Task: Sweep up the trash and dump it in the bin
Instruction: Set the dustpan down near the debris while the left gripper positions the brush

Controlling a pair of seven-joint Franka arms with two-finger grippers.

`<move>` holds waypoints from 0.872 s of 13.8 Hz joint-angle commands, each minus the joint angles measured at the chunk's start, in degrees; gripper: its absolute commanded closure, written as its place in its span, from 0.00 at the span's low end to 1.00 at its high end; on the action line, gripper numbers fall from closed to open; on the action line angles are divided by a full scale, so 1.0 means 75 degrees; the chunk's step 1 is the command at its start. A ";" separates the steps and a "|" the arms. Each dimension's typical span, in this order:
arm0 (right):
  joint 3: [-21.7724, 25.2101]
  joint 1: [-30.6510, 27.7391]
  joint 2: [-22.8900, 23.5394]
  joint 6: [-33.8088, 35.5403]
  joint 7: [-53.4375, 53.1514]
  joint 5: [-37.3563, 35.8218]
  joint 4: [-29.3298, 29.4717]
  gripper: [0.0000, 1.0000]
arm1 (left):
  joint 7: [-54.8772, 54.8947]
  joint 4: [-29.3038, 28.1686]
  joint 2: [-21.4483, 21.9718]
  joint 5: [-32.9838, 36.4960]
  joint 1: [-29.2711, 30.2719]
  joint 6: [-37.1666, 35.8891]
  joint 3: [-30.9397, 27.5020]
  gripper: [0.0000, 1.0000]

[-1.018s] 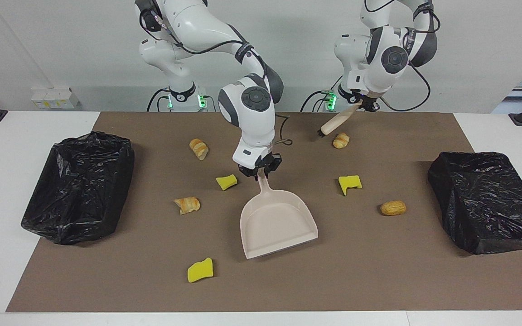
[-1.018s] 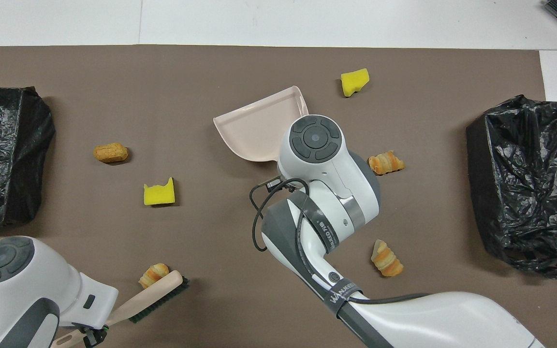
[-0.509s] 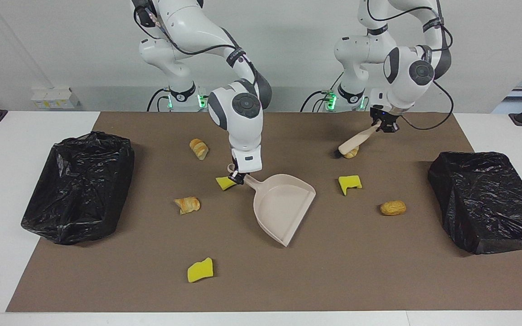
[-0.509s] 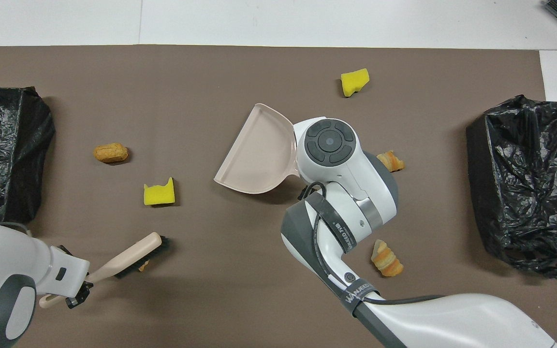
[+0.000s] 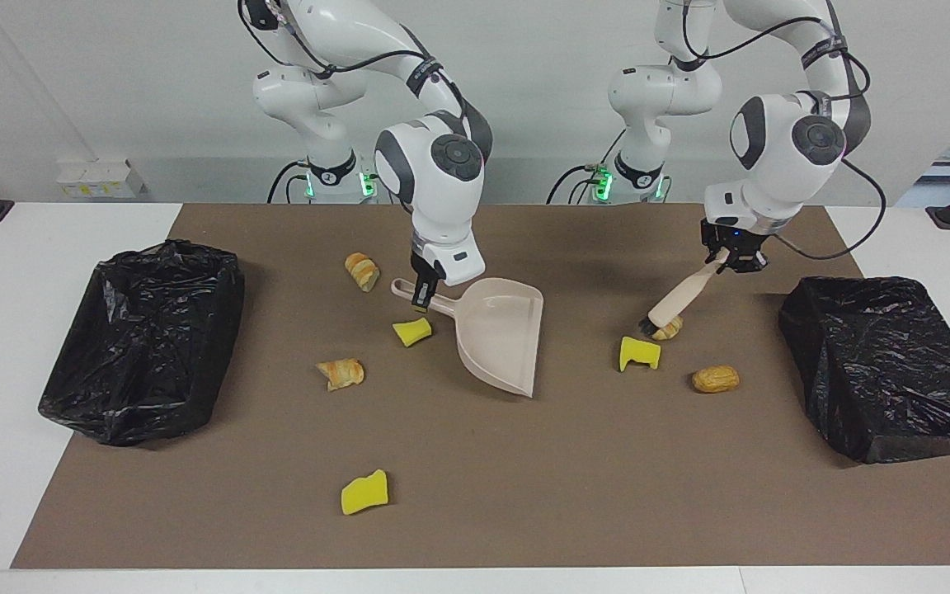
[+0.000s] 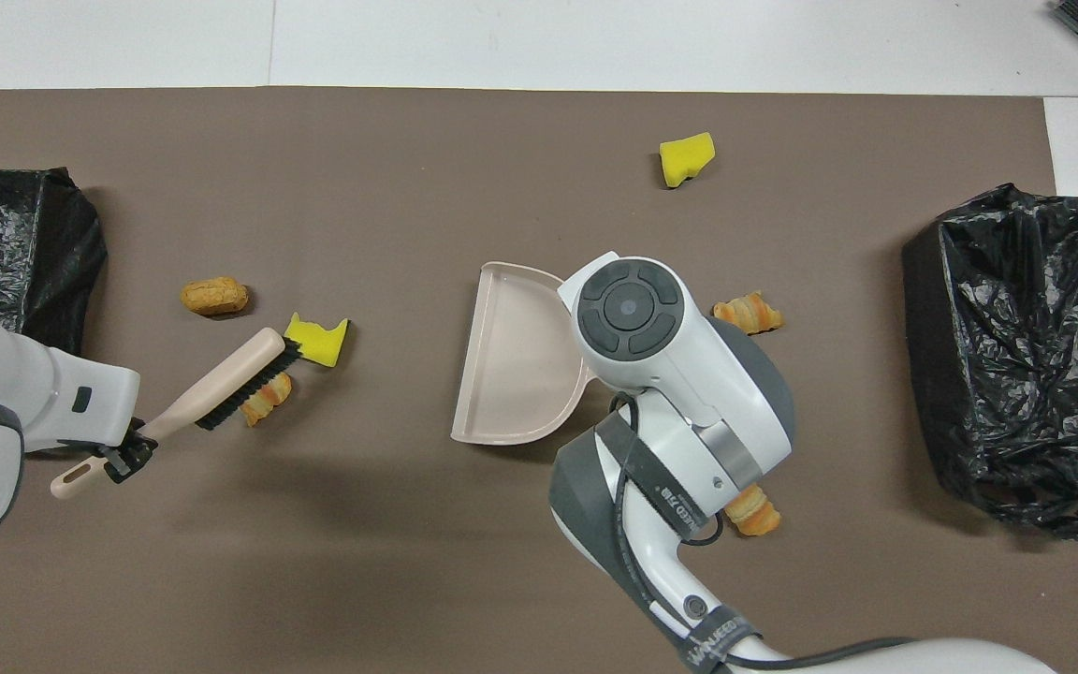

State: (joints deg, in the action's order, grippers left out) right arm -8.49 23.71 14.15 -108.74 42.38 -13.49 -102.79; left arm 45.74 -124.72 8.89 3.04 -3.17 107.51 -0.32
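**White table (image 6: 595, 42) under a brown mat (image 6: 502, 580), clock read with twelve pointing away from the robots**

From the mat's middle we see one bin lined with a crumpled black plastic bag (image 6: 1016, 356) at three and another black-bagged bin (image 6: 6, 253) at nine. A yellow sponge chunk (image 6: 687, 157) lies at one, a golden croissant piece (image 6: 748, 314) at three and a second croissant piece (image 6: 752, 515) at four. At nine, a notched yellow sponge (image 6: 317, 339), a brown bread roll (image 6: 213, 296) and a small croissant (image 6: 266, 398) cluster, with the black bristles of a beige wooden brush (image 6: 221, 388) against the last. A pale pink plastic dustpan (image 5: 500, 334) is at the middle; another yellow sponge wedge (image 5: 412, 331) lies just at its three.
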 commanded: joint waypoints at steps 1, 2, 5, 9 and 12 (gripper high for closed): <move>-0.0040 0.0273 -0.0317 0.0015 0.0162 -0.0369 -0.0345 1.00 | -0.1547 0.0282 0.0104 0.0087 0.0083 -0.0250 0.0008 1.00; -0.0029 0.0273 -0.0293 0.0026 0.0162 -0.0358 -0.0357 1.00 | -0.2074 0.0293 0.0080 0.0087 0.0118 -0.0168 -0.0015 1.00; -0.0040 0.0366 -0.0048 -0.0242 0.0022 -0.0346 -0.0346 1.00 | -0.3227 0.0352 -0.0223 0.0145 0.0702 0.0428 -0.0039 1.00; -0.0040 0.0355 0.0070 -0.0127 0.0173 -0.0346 -0.0369 1.00 | -0.3750 0.1499 -0.1745 0.0776 0.1114 0.0570 -0.0027 1.00; -0.0040 0.0355 0.0047 -0.0149 0.0267 -0.0334 -0.0405 1.00 | -0.4620 0.1023 -0.1691 0.1024 0.0811 0.0548 -0.0015 1.00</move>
State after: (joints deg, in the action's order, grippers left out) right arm -8.48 26.68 15.00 -109.54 42.48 -15.02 -105.04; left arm 14.97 -116.21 -3.93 9.14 4.67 111.94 -0.51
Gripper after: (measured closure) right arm 0.678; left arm 0.744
